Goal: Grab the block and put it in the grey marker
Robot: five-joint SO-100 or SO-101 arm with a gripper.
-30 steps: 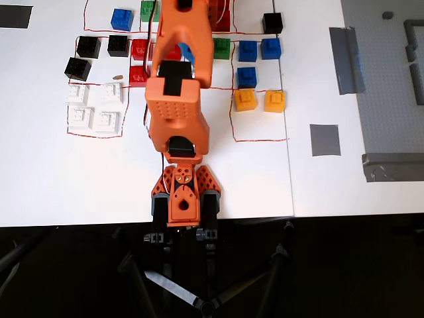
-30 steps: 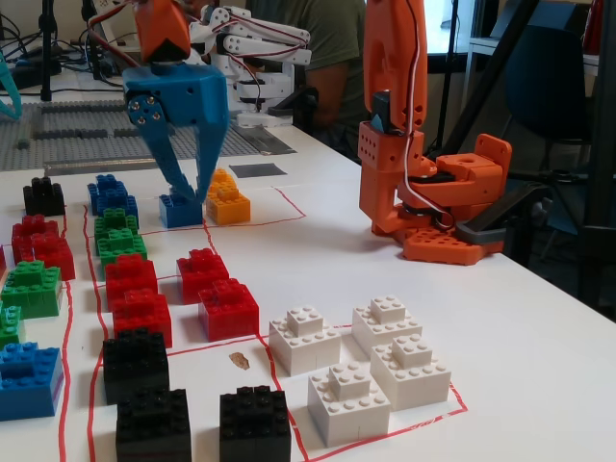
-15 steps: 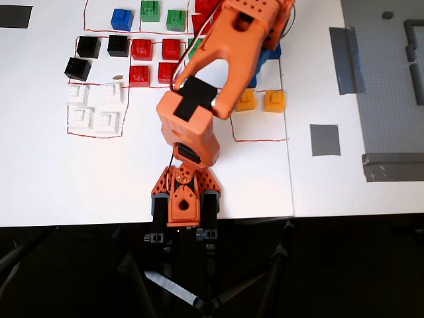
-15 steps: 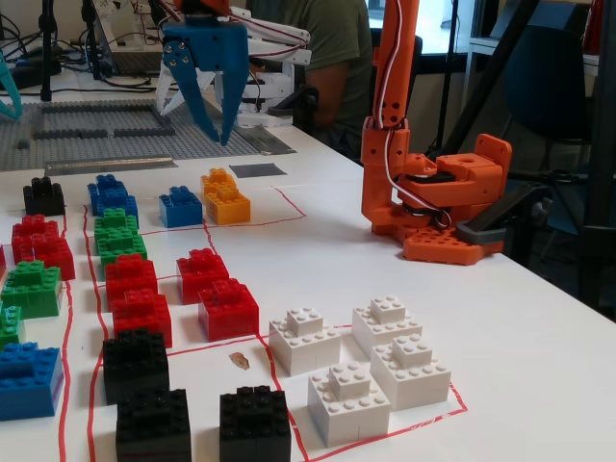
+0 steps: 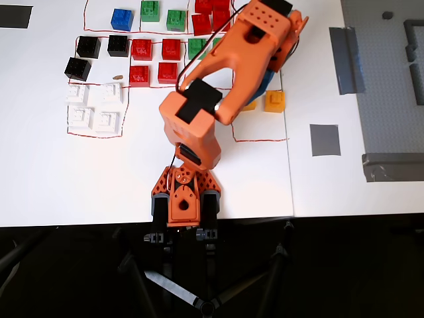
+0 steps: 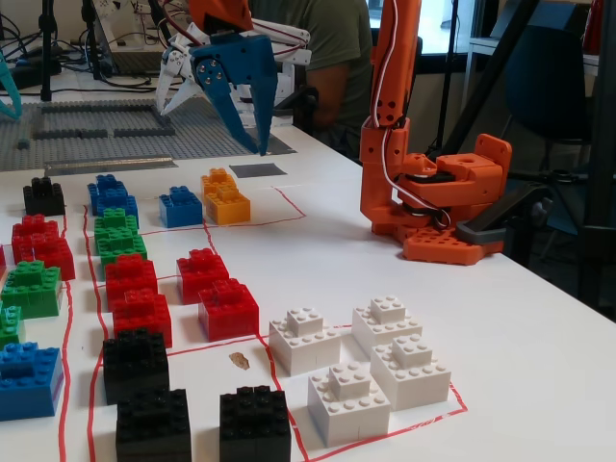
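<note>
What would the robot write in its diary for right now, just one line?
gripper: closed, empty, raised above the table | yellow blocks: untouched on table | grey marker: bare

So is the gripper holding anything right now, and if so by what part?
Nothing is held. The gripper hangs closed in the air in the fixed view, with its blue fingertips together, above and behind the yellow blocks, which sit on the table.

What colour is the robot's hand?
Blue. The hand shows best in the fixed view, on an orange arm.
</note>
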